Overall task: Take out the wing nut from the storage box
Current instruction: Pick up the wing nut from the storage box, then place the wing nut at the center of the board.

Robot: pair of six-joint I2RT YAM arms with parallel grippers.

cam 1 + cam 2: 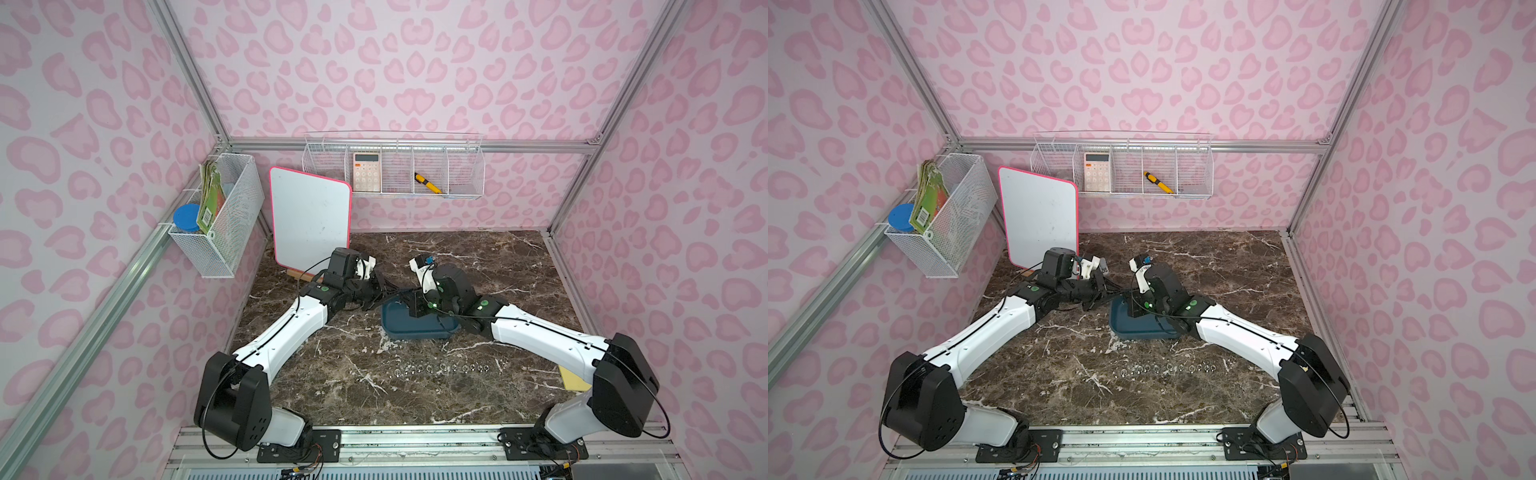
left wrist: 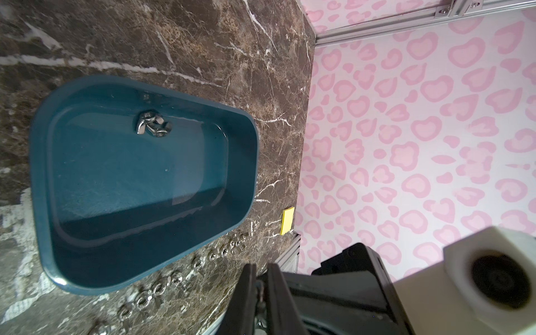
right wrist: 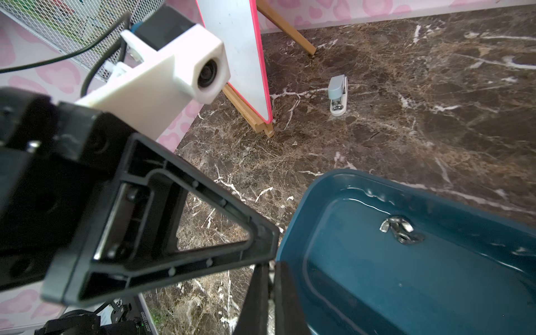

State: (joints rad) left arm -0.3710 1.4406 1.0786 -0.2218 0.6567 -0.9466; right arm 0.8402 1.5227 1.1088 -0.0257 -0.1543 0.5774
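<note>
The storage box, a shallow teal tub, sits mid-table. Inside it, by one wall, a silvery wing nut lies tangled with another. My left gripper is shut, its tips just outside the box's far left corner; I see nothing clearly held between them. My right gripper is also shut and hangs over that same corner rim, its tips almost touching the left gripper's. In both top views the two wrists hide the box's far part and the wing nuts inside it.
A row of several wing nuts lies on the marble in front of the box. A whiteboard on an easel and a small stapler stand behind, a yellow pad lies at the right edge, and wire baskets hang on the walls.
</note>
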